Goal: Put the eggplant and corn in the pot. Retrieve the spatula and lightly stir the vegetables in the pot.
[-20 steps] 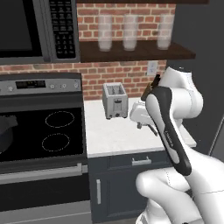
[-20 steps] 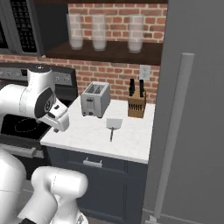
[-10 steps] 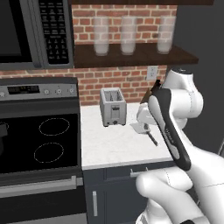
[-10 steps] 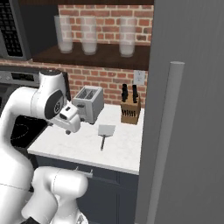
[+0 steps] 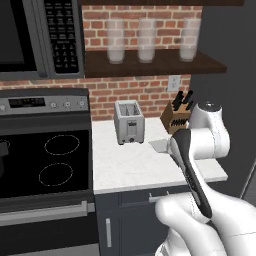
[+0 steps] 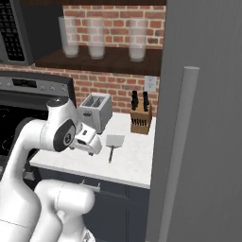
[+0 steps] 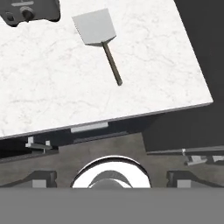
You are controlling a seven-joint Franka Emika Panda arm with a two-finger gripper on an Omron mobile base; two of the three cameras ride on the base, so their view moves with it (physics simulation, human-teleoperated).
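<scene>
One spatula (image 7: 100, 37) is lying flat on the white marble table (image 7: 52, 87), its grey blade pointing toward the toaster (image 7: 29, 10) and its thin dark handle trailing toward the table's front edge — nothing is touching it. In the right base view the spatula (image 6: 113, 143) is sitting between the toaster (image 6: 95, 111) and the wooden knife block (image 6: 141, 122), nearer the front than either. The claw (image 6: 91, 140) is hanging at the end of the white arm just left of the spatula, above the table, and its jaws are standing wide with nothing between them. From the left base view the arm is crossing in front of the table (image 5: 125, 165), and the toaster (image 5: 128, 121) is standing near the brick wall beside the black stove (image 5: 45, 160). Three clear glass jars (image 5: 146, 40) are lining the dark shelf above. At the far left edge of that stove a sliver of the dark pot (image 5: 3, 150) is peeking in — its contents cannot be made out.
</scene>
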